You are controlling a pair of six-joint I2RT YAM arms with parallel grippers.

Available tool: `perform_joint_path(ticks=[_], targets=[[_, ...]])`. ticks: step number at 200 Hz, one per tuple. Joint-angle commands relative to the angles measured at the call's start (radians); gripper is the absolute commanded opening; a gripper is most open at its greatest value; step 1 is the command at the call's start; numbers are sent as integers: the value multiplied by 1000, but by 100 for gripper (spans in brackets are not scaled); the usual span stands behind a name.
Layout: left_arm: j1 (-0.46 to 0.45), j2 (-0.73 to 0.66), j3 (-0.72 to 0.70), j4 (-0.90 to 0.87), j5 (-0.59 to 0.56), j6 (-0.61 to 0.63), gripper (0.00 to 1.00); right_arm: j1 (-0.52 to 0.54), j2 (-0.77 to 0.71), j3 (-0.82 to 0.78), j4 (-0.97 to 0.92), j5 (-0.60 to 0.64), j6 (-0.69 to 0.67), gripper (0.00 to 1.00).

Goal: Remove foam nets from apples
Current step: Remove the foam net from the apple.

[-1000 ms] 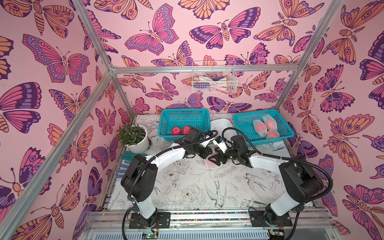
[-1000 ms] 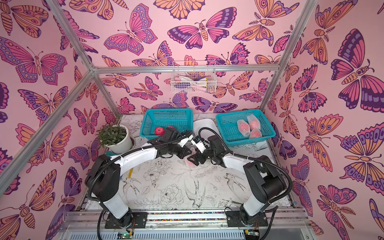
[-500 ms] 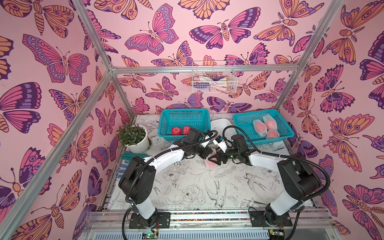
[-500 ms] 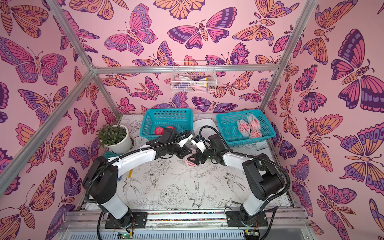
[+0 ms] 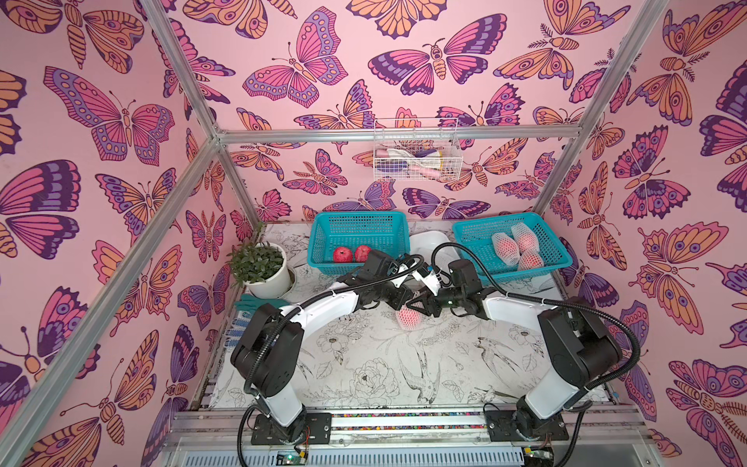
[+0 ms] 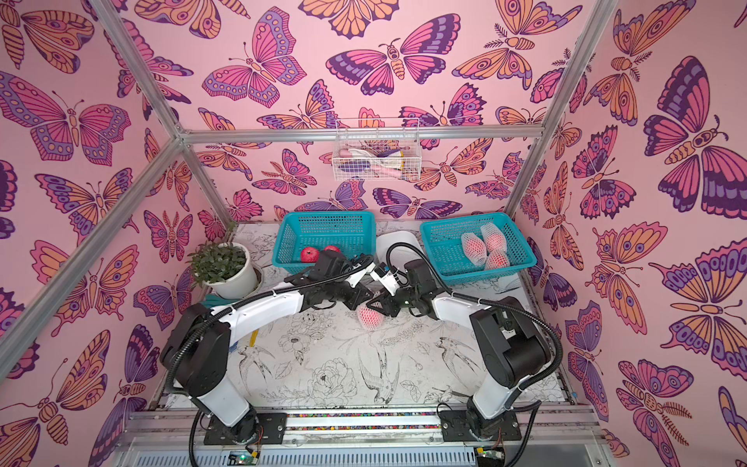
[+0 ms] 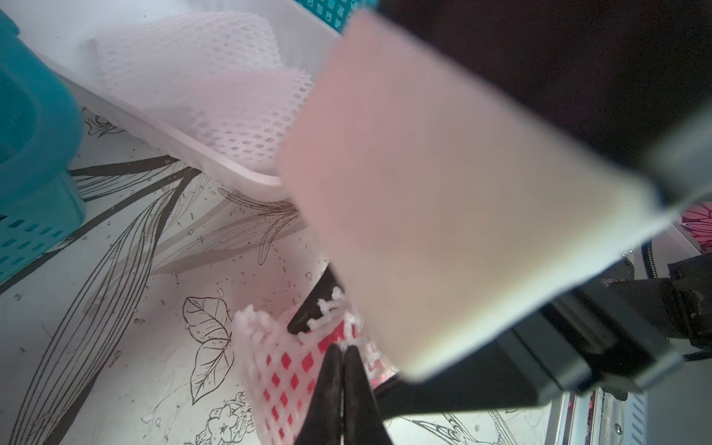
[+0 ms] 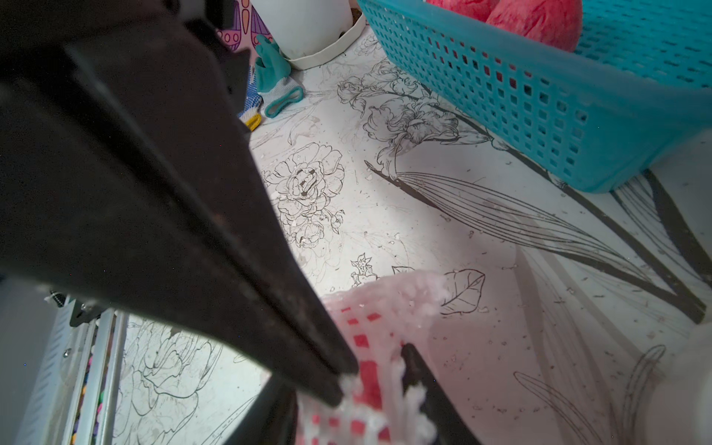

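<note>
A white table printed with black line drawings of flowers and birds carries two teal baskets along its far edge, the left basket and the right basket, with a white tray between them. A potted plant stands in the far left corner, gloves lying just in front. At the centre is an apple in its foam net; its contact with the surface is unclear.

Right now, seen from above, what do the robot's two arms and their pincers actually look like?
Both match: the left arm and right arm have glossy white links joined by chunky black joints, with a black ribbed cable looping alongside. The left gripper and right gripper each have black, tapering fingers.
</note>
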Motion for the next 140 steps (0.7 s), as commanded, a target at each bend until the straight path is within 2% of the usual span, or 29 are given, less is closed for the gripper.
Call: perform_joint_path(ticks=[1,55,91,122,130,140], targets=[[-4,-13,-13,18,12,2,0,-4,-37,-4,3,3,-22,33],[-4,-22,-25,20,-1,-8,0,11,-80,-24,4,25,-32,18],[-3,-29,-27,1,-13,-24,0,24,-87,-57,14,37,-37,12],[2,-40,-26,-14,-31,-26,17,23,-81,-73,28,57,-28,10],[5,-48,-27,-19,-36,-27,25,24,-83,-76,31,64,-28,9],[14,-60,-30,-25,-44,-30,43,24,-83,-78,38,75,-24,9]])
